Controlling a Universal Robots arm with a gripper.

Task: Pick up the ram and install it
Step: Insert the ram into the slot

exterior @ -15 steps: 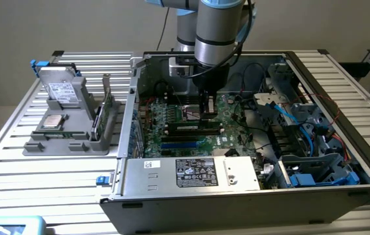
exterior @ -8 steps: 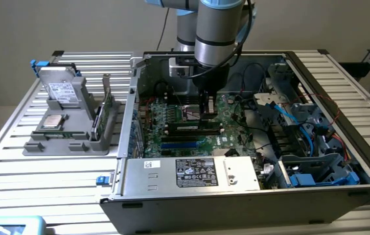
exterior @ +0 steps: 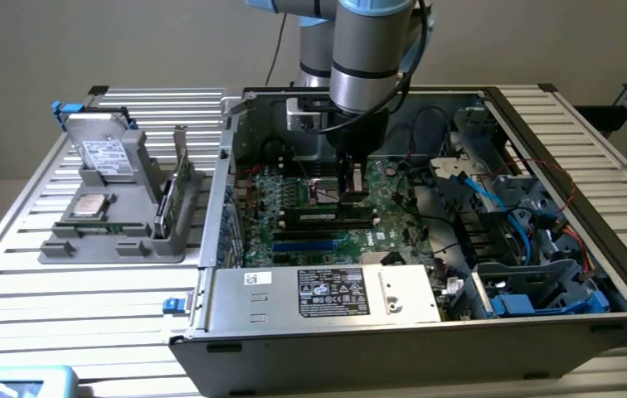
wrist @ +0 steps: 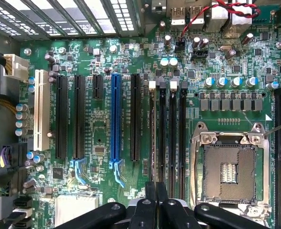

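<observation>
Ram [exterior: 165, 207], as I read it, is the slim dark-green stick standing on edge in a memory slot inside the computer case [exterior: 402, 352]. I hold that reading with some reserve.

Gripper [exterior: 347, 192] hangs inside the case, low over the motherboard [exterior: 280, 199] and close to the stick. In the wrist view its fingertips [wrist: 150, 202] are clenched together with no board seen between them. They sit over one end of the 4 memory slots [wrist: 167, 138], beside the bare processor socket [wrist: 228, 174]. Only 3 slots appear unfilled to me.

Judgement: pick-up is already done. For any further pick-up I would:
- clear the case side wall [exterior: 225, 182] with margin;
- release the jaws before descending;
- take the stick mid-length by its top edge, square to its face, so it neither tilts nor scrapes the neighbouring card.

The white latches [wrist: 152, 85] should be confirmed closed; I cannot tell from here.
</observation>
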